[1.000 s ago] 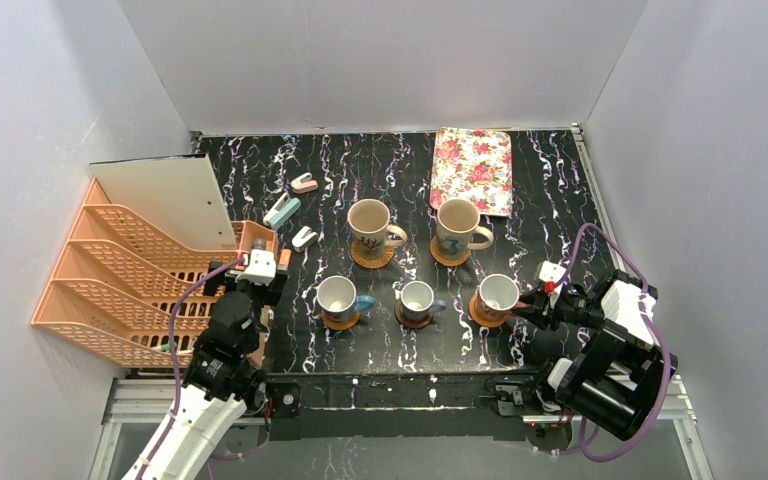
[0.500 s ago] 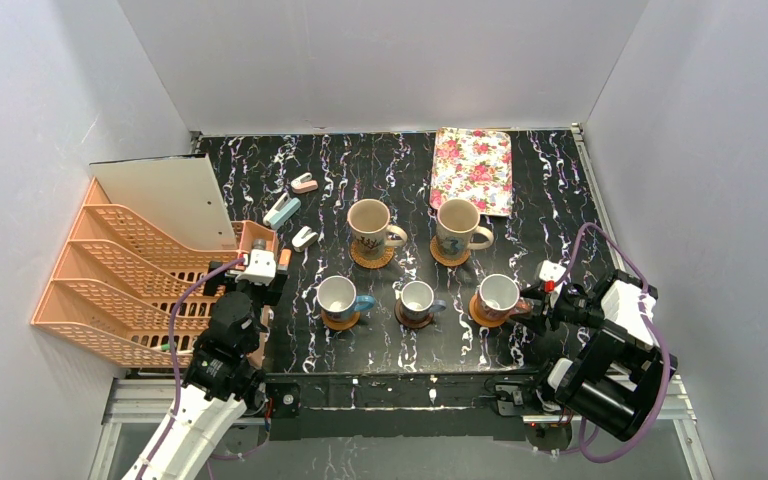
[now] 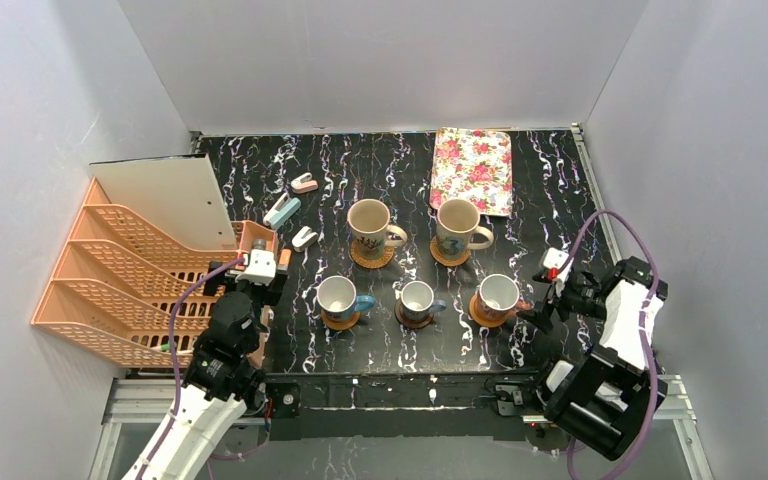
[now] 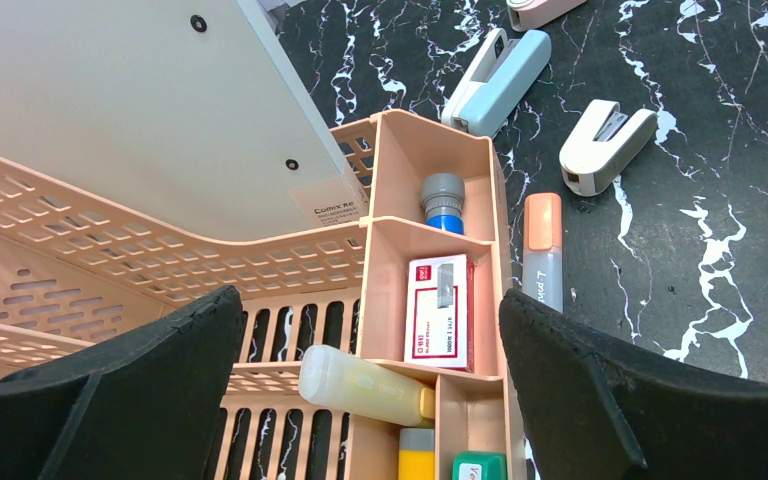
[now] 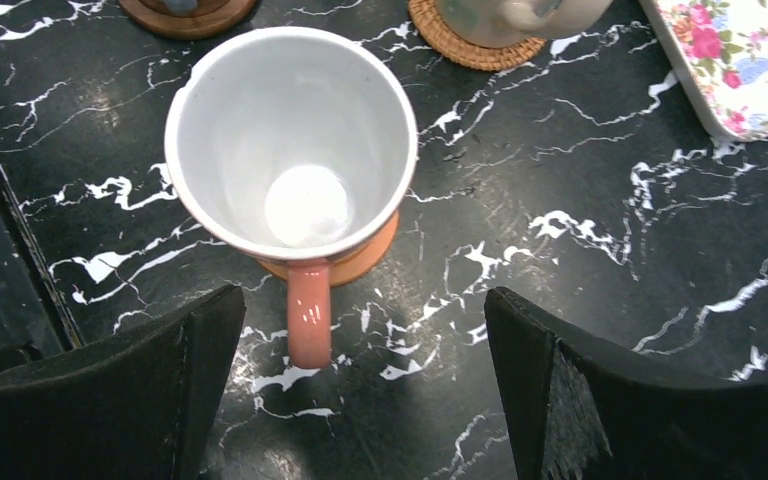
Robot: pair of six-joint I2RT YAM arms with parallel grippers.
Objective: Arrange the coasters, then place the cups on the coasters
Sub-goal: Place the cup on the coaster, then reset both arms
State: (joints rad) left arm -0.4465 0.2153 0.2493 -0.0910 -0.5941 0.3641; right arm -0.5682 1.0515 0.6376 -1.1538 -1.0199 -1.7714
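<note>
Right gripper is spread wide and carries nothing. Dead ahead of it stands the red-handled cup, upright on its orange-brown coaster, near the front edge of the desk towards the right corner. The key line here: the cup's handle points straight back at the gripper, its tip sitting in the gap between the jaws and touching neither one. So the handle's long axis runs along the gripper's own line of approach, and a straight pull-back looks the safe way out; any sideways swing could clip that handle and drag the cup off its disc.

Over on the left edge, the left gripper hovers, jaws wide and empty, above the orange organiser, well away from the action. The right arm is plainly the nearer. From above, the other four cups each sit on a coaster too, so the job looks all but done.
</note>
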